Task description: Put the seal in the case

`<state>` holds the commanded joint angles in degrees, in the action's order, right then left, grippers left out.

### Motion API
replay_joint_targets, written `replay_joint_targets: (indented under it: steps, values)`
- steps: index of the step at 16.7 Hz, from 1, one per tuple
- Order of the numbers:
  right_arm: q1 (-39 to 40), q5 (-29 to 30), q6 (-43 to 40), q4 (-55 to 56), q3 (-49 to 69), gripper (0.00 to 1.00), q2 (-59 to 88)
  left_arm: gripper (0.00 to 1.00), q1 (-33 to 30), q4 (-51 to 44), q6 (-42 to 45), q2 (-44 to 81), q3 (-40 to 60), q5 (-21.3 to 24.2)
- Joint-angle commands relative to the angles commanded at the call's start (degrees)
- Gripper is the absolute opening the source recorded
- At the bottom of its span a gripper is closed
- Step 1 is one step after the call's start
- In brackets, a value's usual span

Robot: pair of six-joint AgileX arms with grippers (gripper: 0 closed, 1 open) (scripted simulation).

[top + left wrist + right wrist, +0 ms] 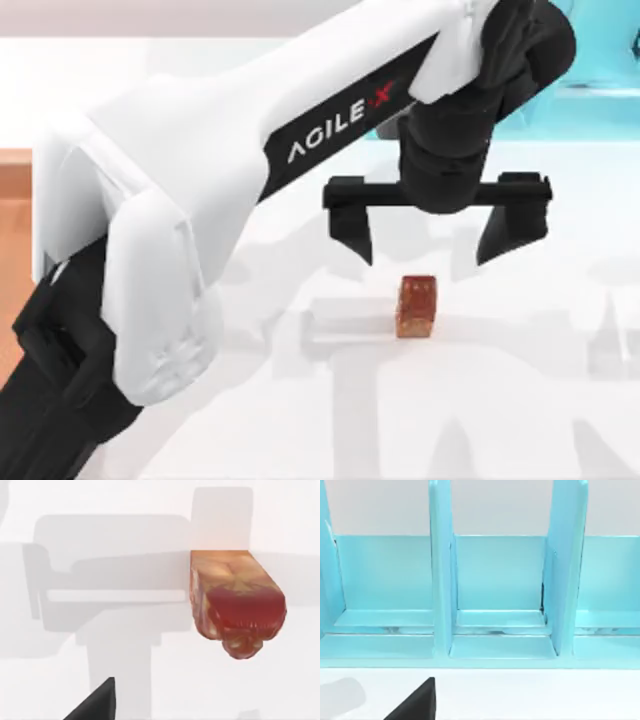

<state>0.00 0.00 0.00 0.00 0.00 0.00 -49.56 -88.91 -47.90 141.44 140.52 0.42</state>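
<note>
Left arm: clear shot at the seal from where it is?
Probably yes. The left gripper hangs open just beyond the seal, which stands alone on the white table. Its spread looks wider than the seal, and nothing lies between them.

The left arm [200, 230] covers much of the worktop's [520, 400] left side and hides most of the blue case [600, 100] at the far edge. In the right wrist view the case [495, 645] is cut off at both sides. The seal's [235, 600] top marks are too blurred to read.
</note>
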Motion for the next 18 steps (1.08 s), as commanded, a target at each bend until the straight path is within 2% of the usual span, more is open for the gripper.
replay_joint_targets:
  steps: [4, 12, 17, 18]
  values:
    - [0.0, 0.0, 0.0, 0.0, 0.0, 1.00, 0.0, 1.00, -0.1, 4.0, 0.1, -0.1, -4.2, -0.1]
    - [0.0, 0.0, 0.0, 0.0, 0.0, 1.00, 0.0, 1.00, -0.1, 22.4, 0.1, -0.4, -23.0, -0.1]
    - [0.0, 0.0, 0.0, 0.0, 0.0, 1.00, 0.0, 1.00, -0.1, 23.2, 0.1, -0.4, -23.8, -0.1]
    - [0.0, 0.0, 0.0, 0.0, 0.0, 1.00, 0.0, 0.92, -0.1, 23.2, 0.1, -0.4, -23.8, -0.1]
